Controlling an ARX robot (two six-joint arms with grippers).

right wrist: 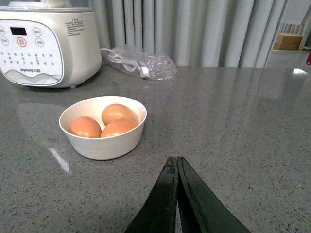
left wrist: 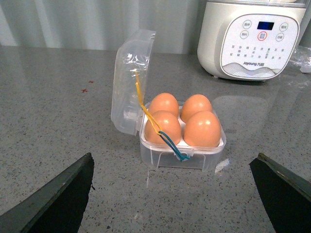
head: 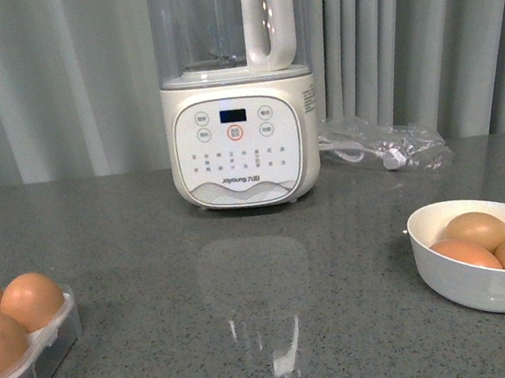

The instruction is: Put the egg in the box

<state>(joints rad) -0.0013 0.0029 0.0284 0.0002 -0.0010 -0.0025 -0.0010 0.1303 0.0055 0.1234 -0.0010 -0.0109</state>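
Egg (head: 31,300): in the front view it sits in the box (head: 57,340) at the near left edge of the bench (head: 150,260), with two more brown eggs touching it there. All look alike, so I cannot say which egg is the task's. White bowl (head: 478,284) on the right, well apart from the box, holds three eggs. Blender (head: 238,153) stands at the back between them. Neither arm in view.

Left wrist view: box seen whole. Four cups, four eggs, none vacant. Lid (left wrist: 133,82) stands up, hinged back on one side. A yellow and blue cord (left wrist: 146,110) trails from it down over the front rim. Left hand (left wrist: 175,155) is spread wide, fingers (left wrist: 58,199) well apart, box between and beyond them. It touches nothing and carries nothing.

Right wrist view: right hand (right wrist: 176,162) is clenched, the two fingertips pressed together with nothing between them, over bare bench near the bowl. It is clear of the bowl's three eggs.

Reading: placing looks finished, since every cup is filled. Left over, if anything, is only shutting the lid, and the task sentence does not ask for that.
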